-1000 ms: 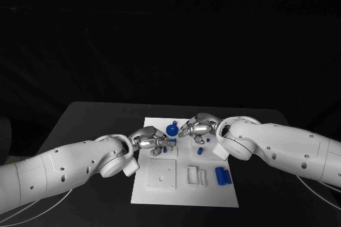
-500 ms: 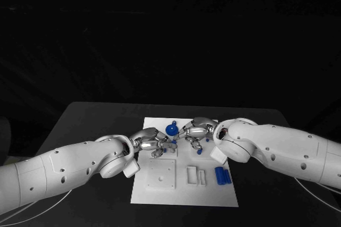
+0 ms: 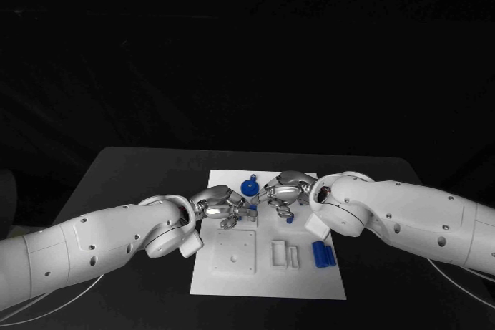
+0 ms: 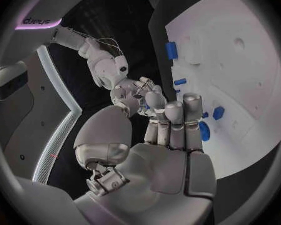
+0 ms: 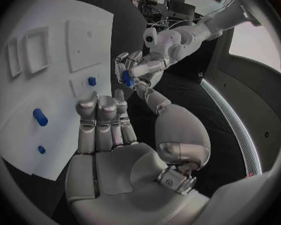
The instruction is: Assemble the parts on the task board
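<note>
Parts lie scattered on the board [image 3: 310,287], which sits mid-table [image 3: 124,172]. From the left you see the left hand [image 3: 222,205] near the board's left edge, fingers curled round a small blue part [image 5: 126,78]. A round blue knob [image 3: 249,185] stands by the far edge. The right hand [image 3: 286,187] hangs beside it; it holds nothing. Two blue cylinders [image 3: 324,255] lie toward the right edge.

The table is viewed from above by the head camera. The task board [image 3: 270,273] is seen close, from behind each palm, by both wrist cameras and is shared by all views.
</note>
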### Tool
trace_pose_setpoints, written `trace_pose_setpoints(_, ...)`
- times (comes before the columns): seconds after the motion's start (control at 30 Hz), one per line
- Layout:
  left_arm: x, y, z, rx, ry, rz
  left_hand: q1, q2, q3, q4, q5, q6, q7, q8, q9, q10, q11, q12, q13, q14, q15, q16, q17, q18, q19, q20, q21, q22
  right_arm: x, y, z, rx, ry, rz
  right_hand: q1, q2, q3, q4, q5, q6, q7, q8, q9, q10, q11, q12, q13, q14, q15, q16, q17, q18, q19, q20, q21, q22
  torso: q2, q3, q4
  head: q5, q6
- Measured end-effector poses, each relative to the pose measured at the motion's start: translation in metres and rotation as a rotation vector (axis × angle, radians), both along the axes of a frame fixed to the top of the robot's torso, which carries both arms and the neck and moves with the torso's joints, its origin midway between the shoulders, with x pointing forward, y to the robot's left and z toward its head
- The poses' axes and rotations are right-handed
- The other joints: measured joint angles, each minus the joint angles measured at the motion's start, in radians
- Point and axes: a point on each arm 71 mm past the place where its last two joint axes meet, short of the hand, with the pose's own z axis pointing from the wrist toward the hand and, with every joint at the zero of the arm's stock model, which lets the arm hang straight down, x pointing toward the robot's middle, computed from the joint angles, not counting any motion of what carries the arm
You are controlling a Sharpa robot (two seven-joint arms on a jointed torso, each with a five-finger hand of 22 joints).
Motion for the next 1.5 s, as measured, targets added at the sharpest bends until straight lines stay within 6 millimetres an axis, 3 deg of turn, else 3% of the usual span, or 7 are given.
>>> trace_pose_setpoints(0.17, -0.0001, -0.0004, 0.0, 0.002, -0.001, -0.002, 0.0, 0.0, 0.0, 0.0, 0.0, -0.001, 0.005, -0.003, 0.001, 0.0, 0.0, 0.0, 0.0, -0.001, 0.002, 0.0, 0.0, 0.0, 0.0, 0.0, 0.0, 0.0, 0.0003, -0.0001, -0.0004, -0.017, -0.01, 0.007, 0.022, -0.005, 0.011, -0.025, -0.055, 0.013, -0.005, 0.006, 0.001, 0.002, -0.009, 0.0, -0.003, 0.002, -0.008, 0.0, 0.0, 0.001, 0.0, 0.0, 0.0, 0.0, 0.0, 0.0, 0.0002, -0.001, -0.001)
trace_pose_setpoints(0.2, -0.0002, -0.0006, 0.0, 0.003, -0.001, -0.002, 0.038, 0.038, 0.014, -0.014, 0.001, -0.019, 0.02, -0.004, 0.004, 0.0, 0.0, 0.0, 0.0, 0.0, 0.003, 0.0, 0.0, 0.0, 0.0, 0.0, 0.0, 0.0, 0.0003, -0.0002, -0.0004, -0.02, -0.012, 0.008, 0.025, -0.006, 0.011, -0.025, -0.062, 0.013, -0.005, 0.006, 0.001, 0.002, -0.009, 0.0, -0.003, 0.002, -0.009, 0.0, 0.0, 0.001, 0.0, 0.0, 0.0, 0.0, 0.0, 0.0, 0.0002, -0.001, -0.001)
trace_pose_setpoints(0.27, -0.0002, -0.0007, 0.0, 0.004, -0.001, -0.003, 0.048, 0.047, 0.012, -0.017, 0.001, -0.014, 0.021, -0.006, 0.003, 0.0, 0.0, 0.0, 0.0, 0.001, 0.003, 0.0, 0.0, 0.0, 0.0, 0.0, 0.0, 0.0, 0.0004, -0.0003, -0.0004, -0.026, -0.016, 0.01, 0.024, -0.005, 0.011, -0.025, -0.066, 0.013, -0.005, 0.006, 0.001, 0.002, -0.009, 0.0, -0.003, 0.001, -0.009, 0.0, 0.0, 0.001, 0.0, 0.0, 0.0, 0.0, 0.0, 0.0, 0.0003, -0.002, -0.001)
trace_pose_setpoints(0.53, -0.0005, -0.0009, -0.0003, 0.008, -0.001, -0.004, 0.049, 0.049, 0.012, -0.017, 0.0, -0.005, 0.016, 0.003, 0.012, 0.0, 0.0, 0.0, 0.0, 0.0, 0.003, 0.0, 0.0, 0.0, 0.0, 0.0, 0.0, 0.0, 0.0, 0.001, -0.0003, -0.041, -0.028, 0.017, 0.027, -0.003, 0.02, -0.033, -0.08, 0.037, -0.012, 0.014, 0.0, 0.007, -0.014, 0.0, -0.004, 0.005, -0.012, 0.0, 0.0, 0.003, 0.0, 0.0, 0.004, 0.0, 0.0, -0.0003, 0.0008, -0.001, -0.002)
trace_pose_setpoints(0.77, -0.0005, -0.0003, -0.0007, 0.012, 0.0, -0.003, 0.049, 0.049, 0.012, -0.017, 0.0, -0.005, 0.016, 0.003, 0.016, 0.0, 0.0, 0.0, -0.001, 0.0, 0.003, 0.0, 0.0, 0.0, 0.0, 0.0, 0.0, 0.0, 0.0001, 0.0006, -0.0005, -0.051, -0.037, 0.02, 0.07, 0.022, 0.083, -0.047, -0.152, 0.07, -0.022, 0.024, 0.0, 0.022, -0.028, 0.0, -0.006, 0.012, -0.023, 0.0, 0.0, 0.009, 0.002, 0.002, 0.008, 0.0, 0.0, -0.0003, 0.0003, -0.002, -0.002)
trace_pose_setpoints(1.23, -0.0008, -0.0012, -0.0011, 0.019, 0.005, -0.006, 0.049, 0.049, 0.012, -0.018, 0.0, 0.0, 0.018, 0.009, 0.023, -0.003, -0.004, 0.0, -0.004, 0.0, 0.003, 0.0, 0.0, 0.0, 0.0, 0.0, 0.0, 0.0, -0.0003, 0.0009, -0.0005, -0.054, -0.043, 0.022, 0.082, 0.034, 0.115, -0.054, -0.159, 0.082, -0.025, 0.024, -0.004, 0.025, -0.032, 0.0, -0.006, 0.011, -0.025, 0.0, 0.0, 0.015, 0.002, 0.002, 0.013, 0.001, 0.0, 0.0, 0.0002, -0.003, -0.002)
trace_pose_setpoints(1.5, -0.0013, -0.002, -0.0014, 0.03, 0.005, -0.009, 0.049, 0.049, 0.008, -0.022, 0.0, 0.001, 0.018, 0.017, 0.027, -0.003, -0.004, 0.0, -0.005, 0.0, 0.003, 0.0, -0.001, 0.0, 0.0, 0.0, 0.004, 0.0, -0.0005, 0.0003, -0.0003, -0.049, -0.045, 0.021, 0.038, -0.01, 0.085, -0.044, -0.124, 0.079, -0.021, 0.024, -0.009, 0.025, -0.032, 0.0, -0.007, 0.011, -0.025, 0.0, 0.0, 0.017, 0.005, 0.006, 0.013, 0.001, 0.0, 0.0, 0.0002, -0.001, -0.004)
